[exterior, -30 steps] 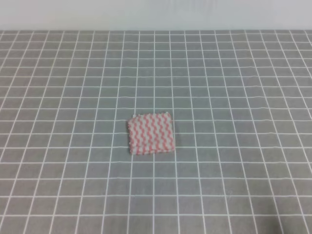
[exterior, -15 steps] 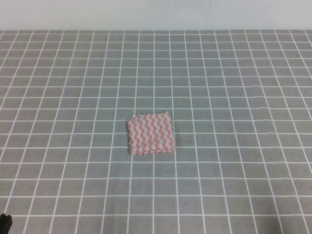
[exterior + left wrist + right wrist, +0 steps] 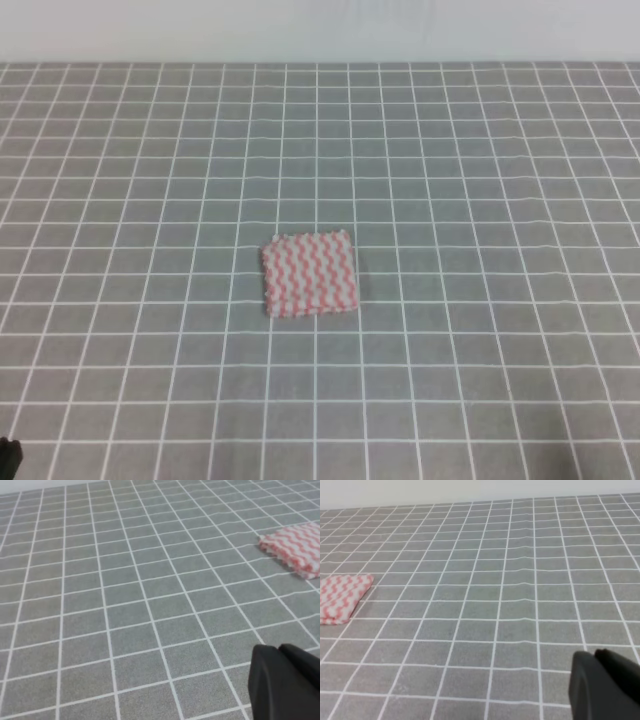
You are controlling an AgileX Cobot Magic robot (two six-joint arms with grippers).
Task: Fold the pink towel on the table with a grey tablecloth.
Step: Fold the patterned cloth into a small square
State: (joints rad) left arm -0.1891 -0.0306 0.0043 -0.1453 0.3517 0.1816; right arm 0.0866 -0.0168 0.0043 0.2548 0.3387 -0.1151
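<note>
The pink towel [image 3: 309,275] lies folded into a small thick square near the middle of the table with a grey tablecloth [image 3: 480,180], its layered edges showing. It also appears at the right edge of the left wrist view [image 3: 295,547] and the left edge of the right wrist view [image 3: 342,597]. My left gripper [image 3: 280,652] and right gripper [image 3: 595,655] show only as black fingers pressed together low in their wrist views. Both are far from the towel and hold nothing.
A dark bit of the left arm [image 3: 6,456] pokes into the bottom left corner of the high view. A pale wall [image 3: 320,30] runs behind the table's far edge.
The dark bit of the left arm appeared at the bottom left corner of the high view, then sank slightly lower. The towel has not moved.
</note>
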